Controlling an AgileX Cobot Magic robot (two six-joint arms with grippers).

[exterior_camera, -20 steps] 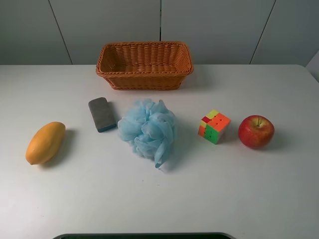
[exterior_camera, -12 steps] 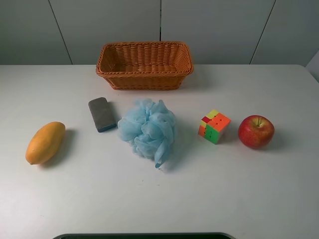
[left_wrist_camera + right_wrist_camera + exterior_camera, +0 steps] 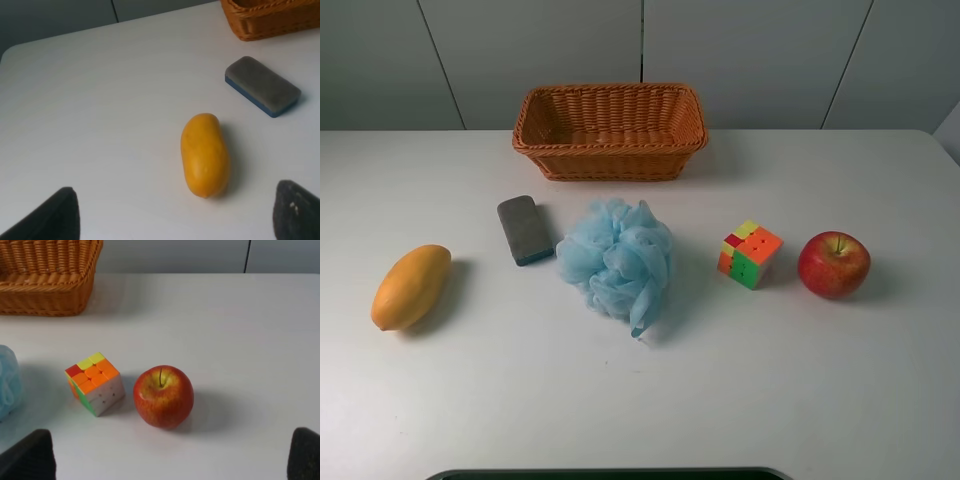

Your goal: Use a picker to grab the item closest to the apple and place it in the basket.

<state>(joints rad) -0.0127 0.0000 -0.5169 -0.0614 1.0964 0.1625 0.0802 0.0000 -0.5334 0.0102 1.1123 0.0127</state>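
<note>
A red apple (image 3: pixel 834 264) lies at the right of the white table, also in the right wrist view (image 3: pixel 163 396). A multicoloured puzzle cube (image 3: pixel 750 254) stands just left of it and is the nearest item; it also shows in the right wrist view (image 3: pixel 95 383). The wicker basket (image 3: pixel 610 148) stands at the back centre and is empty. My right gripper (image 3: pixel 167 455) is open and empty, back from the apple and cube. My left gripper (image 3: pixel 177 220) is open and empty, well back from and above the mango (image 3: pixel 204 154). Neither gripper shows in the exterior high view.
A yellow-orange mango (image 3: pixel 411 286) lies at the far left. A grey and blue eraser block (image 3: pixel 525 229) lies left of centre. A light blue bath pouf (image 3: pixel 618 261) sits in the middle, between the eraser and the cube.
</note>
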